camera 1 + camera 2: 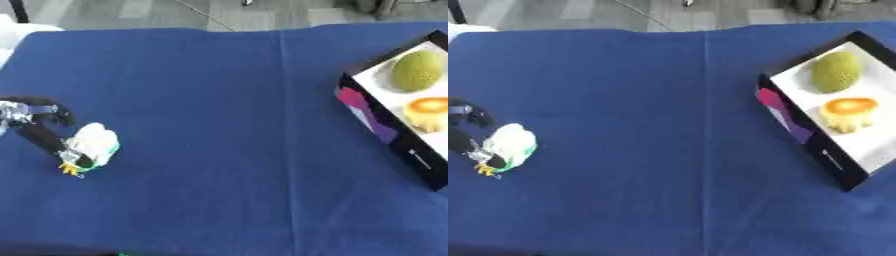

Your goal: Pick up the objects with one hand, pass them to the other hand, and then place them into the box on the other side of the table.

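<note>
Wide open near a white-and-green toy [93,145] on the bench [227,150], left robot hand [52,137]; likely light, smooth, best gripped mid-body, box [833,165] far opposite.

So I'm looking down at the counter [219,100], covered in a blue cloth with a crease running front to back. On my right a black box [802,132] sits askew on it. Over at the left edge lies a white toy with green and yellow bits [92,145].
</note>
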### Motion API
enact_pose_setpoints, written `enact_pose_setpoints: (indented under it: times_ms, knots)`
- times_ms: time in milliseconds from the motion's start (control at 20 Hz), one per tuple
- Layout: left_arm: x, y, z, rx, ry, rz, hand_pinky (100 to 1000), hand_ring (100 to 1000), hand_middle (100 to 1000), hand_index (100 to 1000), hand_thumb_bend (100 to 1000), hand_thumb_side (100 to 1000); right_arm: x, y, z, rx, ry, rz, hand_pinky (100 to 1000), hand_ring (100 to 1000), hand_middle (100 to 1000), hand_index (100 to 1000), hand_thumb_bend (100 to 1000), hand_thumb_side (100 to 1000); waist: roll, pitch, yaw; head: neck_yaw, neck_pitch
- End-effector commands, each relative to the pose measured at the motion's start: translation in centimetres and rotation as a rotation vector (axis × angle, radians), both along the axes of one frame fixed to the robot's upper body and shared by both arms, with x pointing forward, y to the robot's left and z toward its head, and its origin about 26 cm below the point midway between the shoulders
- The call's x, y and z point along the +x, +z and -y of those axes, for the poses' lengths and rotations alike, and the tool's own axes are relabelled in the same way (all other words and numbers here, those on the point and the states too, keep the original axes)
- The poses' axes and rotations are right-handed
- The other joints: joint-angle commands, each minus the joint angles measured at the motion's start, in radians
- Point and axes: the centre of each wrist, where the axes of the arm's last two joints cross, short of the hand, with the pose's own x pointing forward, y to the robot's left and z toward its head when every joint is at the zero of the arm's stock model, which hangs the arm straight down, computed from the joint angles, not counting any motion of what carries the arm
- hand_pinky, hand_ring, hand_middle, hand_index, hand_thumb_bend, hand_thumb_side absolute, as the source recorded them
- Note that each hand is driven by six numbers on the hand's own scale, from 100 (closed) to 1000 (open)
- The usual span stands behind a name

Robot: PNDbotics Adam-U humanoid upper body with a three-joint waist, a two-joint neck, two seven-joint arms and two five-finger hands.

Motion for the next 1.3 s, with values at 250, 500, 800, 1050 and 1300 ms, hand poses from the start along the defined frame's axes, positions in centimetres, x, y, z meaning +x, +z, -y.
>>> enact_pose_setpoints:
  times_ms: [250, 500, 800, 1050, 1300]
  knots:
    - [1.0, -0.6, -0.4, 0.023, 0.067, -0.052, 871, 902, 769, 831, 766, 531, -0.3, 0.8, -0.1, 0.064, -0.220, 0.021, 713, 849, 844, 917, 100, 280, -0.001, -0.025, -0.001, 0.011, 0.008]
    - [1.6, -1.7, -0.5, 0.081, 0.093, -0.040, 837, 876, 741, 764, 645, 497, -0.3, 0.8, -0.1, 0.067, -0.219, 0.020, 712, 847, 842, 915, 100, 280, -0.001, -0.026, -0.002, 0.021, 0.009]
    - [1.6, -2.0, -0.3, 0.080, 0.117, -0.003, 771, 770, 631, 656, 205, 300, -0.3, 0.7, -0.1, 0.074, -0.222, 0.023, 711, 845, 840, 911, 100, 285, 0.000, -0.029, -0.001, 0.021, 0.008]
    - [-0.4, 1.0, 1.4, -0.038, 0.049, 0.073, 769, 748, 617, 643, 100, 245, -0.4, 0.7, -0.2, 0.068, -0.219, 0.026, 712, 843, 836, 908, 100, 278, 0.000, -0.028, 0.001, 0.014, 0.007]
    - [-3.7, 5.4, 3.0, -0.072, -0.027, 0.178, 769, 742, 616, 648, 100, 253, -0.7, 0.8, -0.7, 0.054, -0.197, 0.026, 714, 843, 834, 906, 100, 268, 0.000, -0.029, 0.007, 0.007, 0.007]
